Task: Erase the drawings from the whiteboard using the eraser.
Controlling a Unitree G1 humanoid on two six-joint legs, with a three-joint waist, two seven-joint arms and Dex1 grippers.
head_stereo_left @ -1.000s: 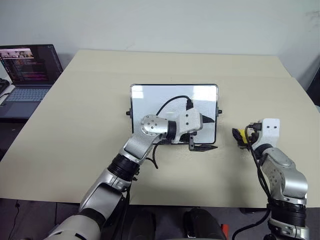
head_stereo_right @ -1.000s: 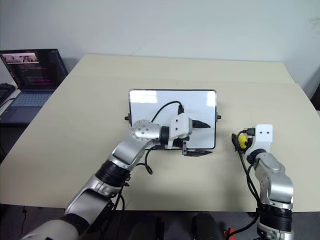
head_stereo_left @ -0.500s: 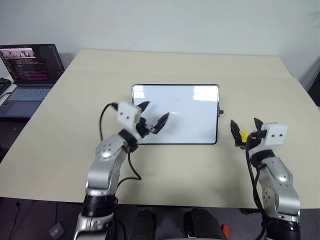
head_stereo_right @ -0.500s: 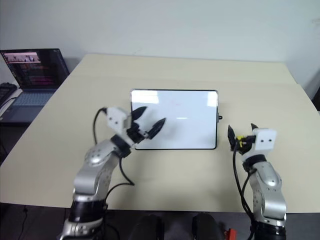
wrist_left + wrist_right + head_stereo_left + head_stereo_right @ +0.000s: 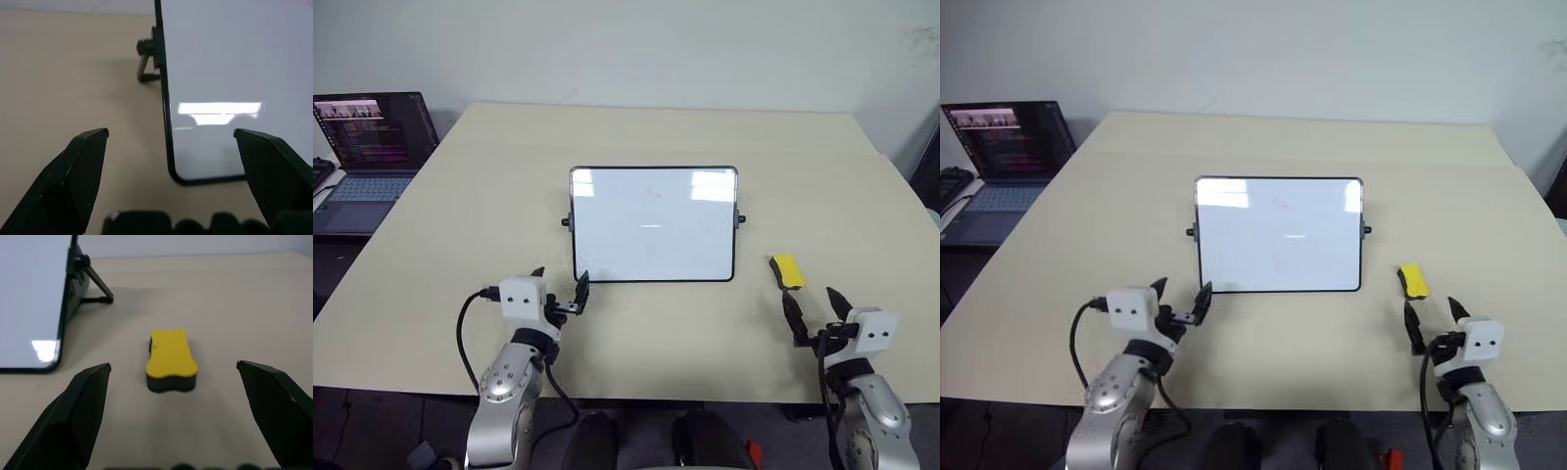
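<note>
The small yellow oblong eraser lies just beyond the wide-spread, empty right claw, long axis running near-to-far; left claw, also wide, is well apart.

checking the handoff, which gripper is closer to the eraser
Right. The right gripper, open, sits just short of the eraser, apart from it. The left gripper, open, is across the whiteboard, by its near left corner.

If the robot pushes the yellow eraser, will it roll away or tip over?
The small yellow eraser block probably slides rather than rolls: it lies flat and low on the beige table. Tipping seems unlikely, since it is wider than tall. It looks light, so a nudge may spin it.
</note>
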